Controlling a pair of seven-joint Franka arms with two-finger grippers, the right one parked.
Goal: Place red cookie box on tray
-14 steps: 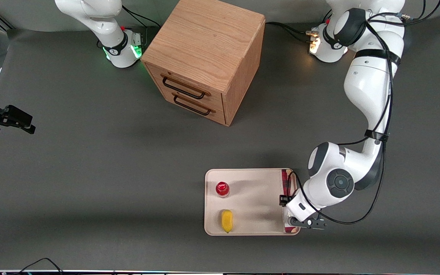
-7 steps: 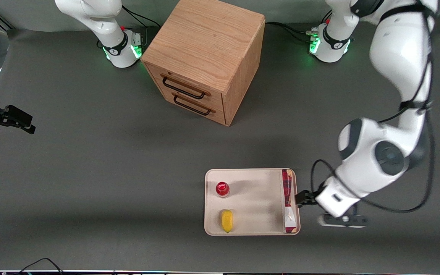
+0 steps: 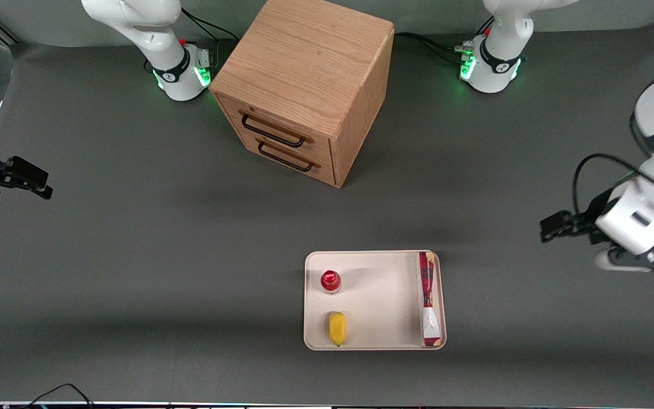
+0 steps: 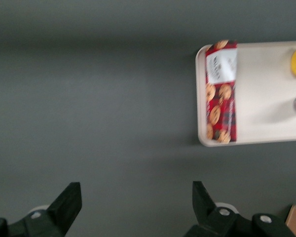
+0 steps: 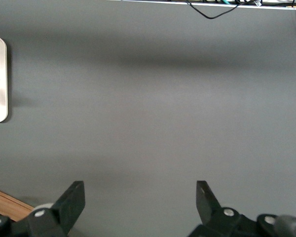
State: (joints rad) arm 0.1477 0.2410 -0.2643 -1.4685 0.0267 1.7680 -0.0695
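Red cookie box stays on tray; spread tool has withdrawn.

Robot lab — grey-matted table, bolted arm bases, loose cables

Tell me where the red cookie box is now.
The red cookie box lies flat in the tray, along the rim toward the working arm's end. The open gripper hangs apart, above bare table.
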